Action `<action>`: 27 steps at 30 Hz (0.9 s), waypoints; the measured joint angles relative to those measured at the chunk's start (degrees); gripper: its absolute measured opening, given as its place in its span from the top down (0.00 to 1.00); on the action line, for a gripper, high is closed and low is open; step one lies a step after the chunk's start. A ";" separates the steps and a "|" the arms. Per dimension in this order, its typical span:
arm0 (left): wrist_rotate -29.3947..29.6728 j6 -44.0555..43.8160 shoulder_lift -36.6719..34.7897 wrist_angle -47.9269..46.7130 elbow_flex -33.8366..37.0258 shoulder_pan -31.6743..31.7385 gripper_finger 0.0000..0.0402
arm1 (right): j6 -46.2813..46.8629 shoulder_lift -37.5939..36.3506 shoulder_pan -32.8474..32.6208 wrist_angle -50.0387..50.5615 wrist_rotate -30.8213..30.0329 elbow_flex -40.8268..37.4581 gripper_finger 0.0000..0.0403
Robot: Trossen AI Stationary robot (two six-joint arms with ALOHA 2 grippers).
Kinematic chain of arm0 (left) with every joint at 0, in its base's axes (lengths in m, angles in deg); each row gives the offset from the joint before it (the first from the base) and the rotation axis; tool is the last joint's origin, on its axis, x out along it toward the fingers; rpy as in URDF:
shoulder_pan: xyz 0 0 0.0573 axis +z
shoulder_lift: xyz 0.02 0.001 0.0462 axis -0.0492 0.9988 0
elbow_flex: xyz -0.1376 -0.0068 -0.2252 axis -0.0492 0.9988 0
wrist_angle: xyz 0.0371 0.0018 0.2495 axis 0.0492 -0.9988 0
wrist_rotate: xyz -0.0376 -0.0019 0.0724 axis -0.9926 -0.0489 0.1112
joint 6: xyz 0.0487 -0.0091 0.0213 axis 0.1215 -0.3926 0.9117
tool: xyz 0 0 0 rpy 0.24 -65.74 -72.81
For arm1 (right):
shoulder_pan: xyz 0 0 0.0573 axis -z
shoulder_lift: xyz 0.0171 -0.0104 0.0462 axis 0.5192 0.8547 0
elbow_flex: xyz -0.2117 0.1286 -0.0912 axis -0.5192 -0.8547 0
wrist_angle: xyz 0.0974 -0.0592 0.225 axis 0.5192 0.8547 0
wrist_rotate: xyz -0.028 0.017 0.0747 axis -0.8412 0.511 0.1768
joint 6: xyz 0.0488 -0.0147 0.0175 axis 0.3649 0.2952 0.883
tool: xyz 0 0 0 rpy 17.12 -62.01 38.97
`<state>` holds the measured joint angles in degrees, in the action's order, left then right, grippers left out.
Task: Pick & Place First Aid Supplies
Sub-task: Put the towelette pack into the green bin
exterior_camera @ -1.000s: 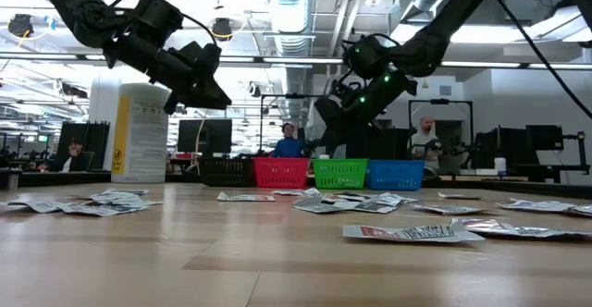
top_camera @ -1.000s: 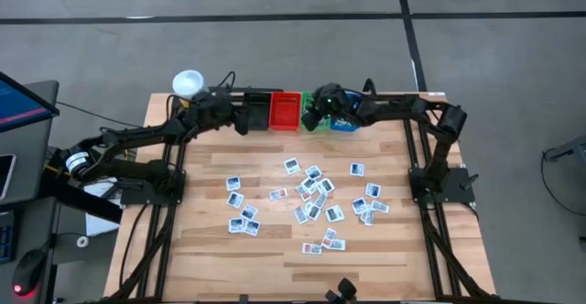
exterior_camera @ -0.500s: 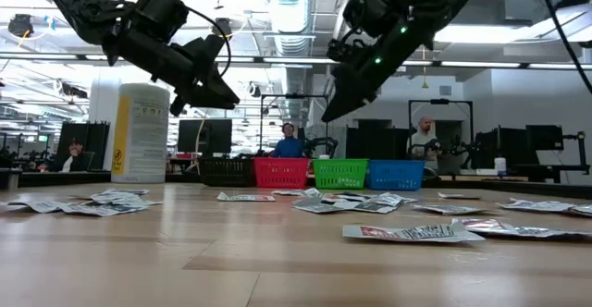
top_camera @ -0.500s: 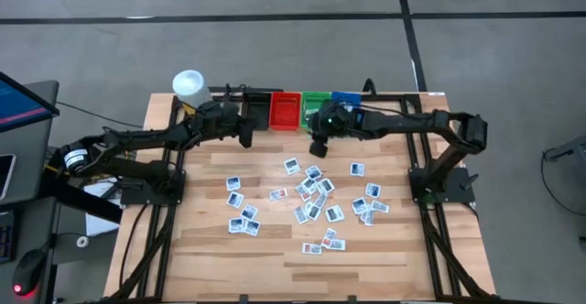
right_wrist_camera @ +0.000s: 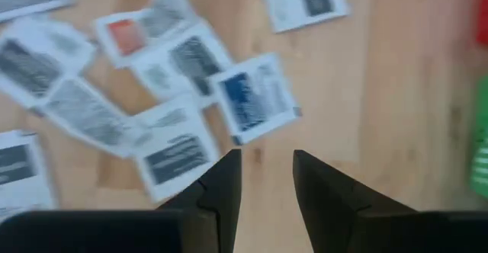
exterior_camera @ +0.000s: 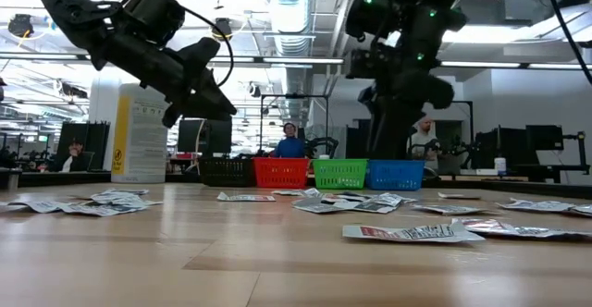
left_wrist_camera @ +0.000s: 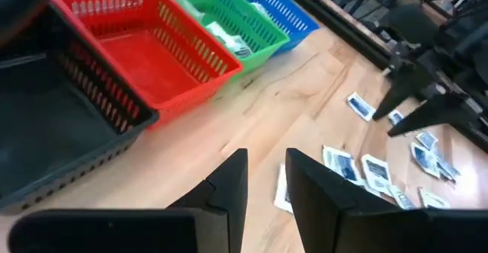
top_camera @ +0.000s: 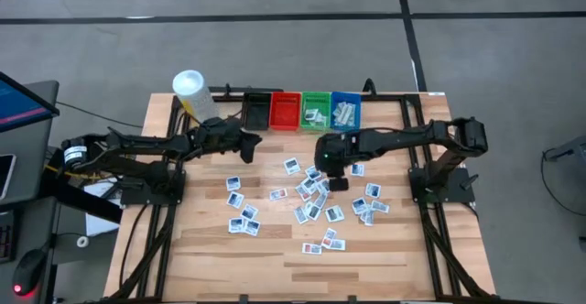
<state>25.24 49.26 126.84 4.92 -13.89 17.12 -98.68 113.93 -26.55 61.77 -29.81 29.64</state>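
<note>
Both arms have swung away from the bins and out over the bench [top_camera: 275, 249]. Right gripper [top_camera: 336, 181] now hangs above the scattered first aid packets [top_camera: 311, 199], its fingers [right_wrist_camera: 221, 184] apart with nothing between them; a blue-printed packet [right_wrist_camera: 255, 100] lies just ahead of its tips. Left gripper [top_camera: 247, 148], jaws likewise apart and empty, hovers over bare wood, with the red bin [top_camera: 285, 110] beyond it and the nearest packets ahead. More packets sit in the green bin [top_camera: 317, 110] and blue bin [top_camera: 346, 110].
</note>
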 joint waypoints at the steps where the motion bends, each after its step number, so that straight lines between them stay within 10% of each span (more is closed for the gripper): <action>1: 1.01 -0.24 0.00 0.18 0.13 -0.60 0.77 | 0.29 0.00 -0.45 0.27 0.71 0.00 0.72; 27: 6.14 -1.01 0.00 2.05 0.44 -2.64 0.77 | 4.97 2.85 -2.42 -21.11 2.13 -15.75 0.72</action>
<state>31.38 48.25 126.84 6.97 -13.45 14.48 -93.71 116.78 -28.97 40.67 -27.68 13.89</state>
